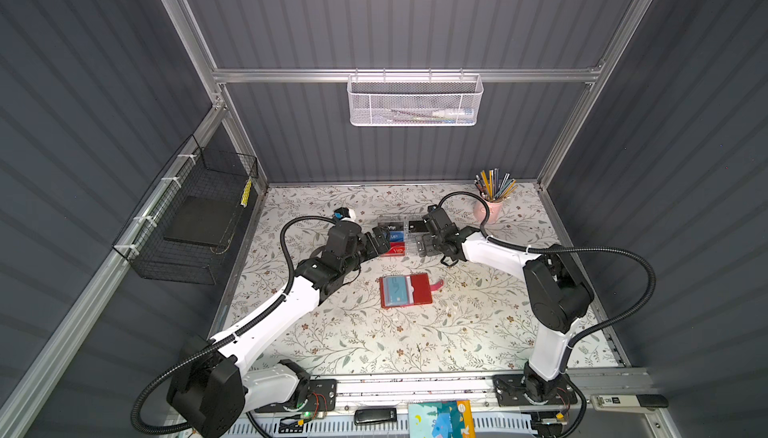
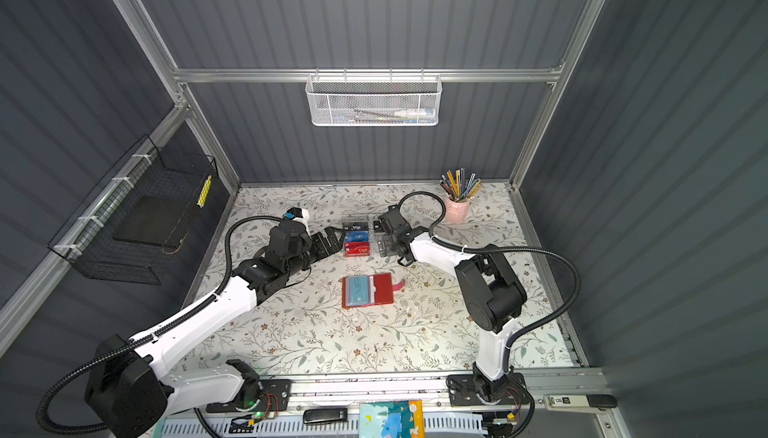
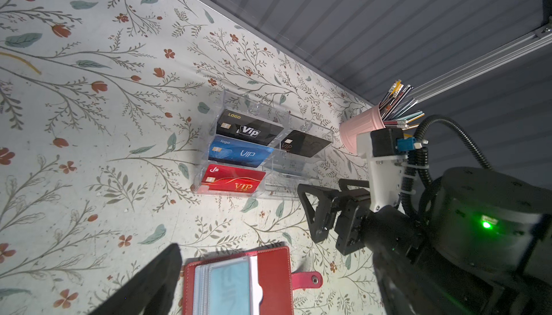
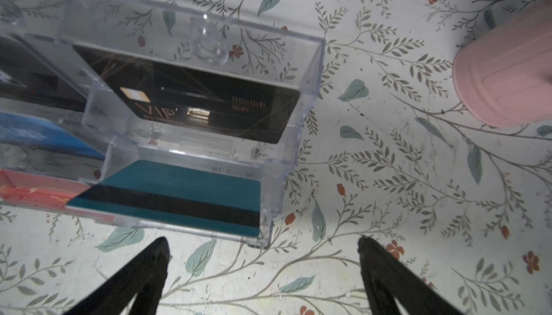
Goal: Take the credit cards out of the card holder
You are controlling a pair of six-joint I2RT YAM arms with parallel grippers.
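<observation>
Showing the red card holder [image 1: 419,290] lying open and flat near the middle of the floral table [image 1: 374,340], with its pink strap tab [image 1: 437,285] pointing to 3 o'clock. Holding the light-blue credit cards [image 1: 397,290] in the clear sleeves of its 9 o'clock half, out of contact with either tool.

Placing the left gripper [image 1: 380,241] at about 11 o'clock from the holder and apart from it, jaws spread wide around nothing, tips just beside the 9 o'clock end of a clear acrylic rack [image 3: 294,176]. Placing the right gripper [image 1: 424,245] at about 1 o'clock from the holder, also apart, equally wide open and empty, near the rack's 3 o'clock end.

Catching, from the right wrist, both black fingers [image 4: 143,277] splayed above bare tabletop, just short of the rack's front corner and not touching it. Catching, from the left wrist, both dark fingers [image 3: 149,286] in the foreground, with the open holder beyond them.

Setting the rack at 12 o'clock from the holder, with black, blue and red VIP cards [image 3: 239,152] tiered in one column, a second black card [image 4: 209,104] in the other, and a teal card [image 4: 185,191] lying stripe side up in the tier in front of that. Leaving a pink cup [image 1: 490,209] of pencils upright toward 1 o'clock, at the table's far corner.
</observation>
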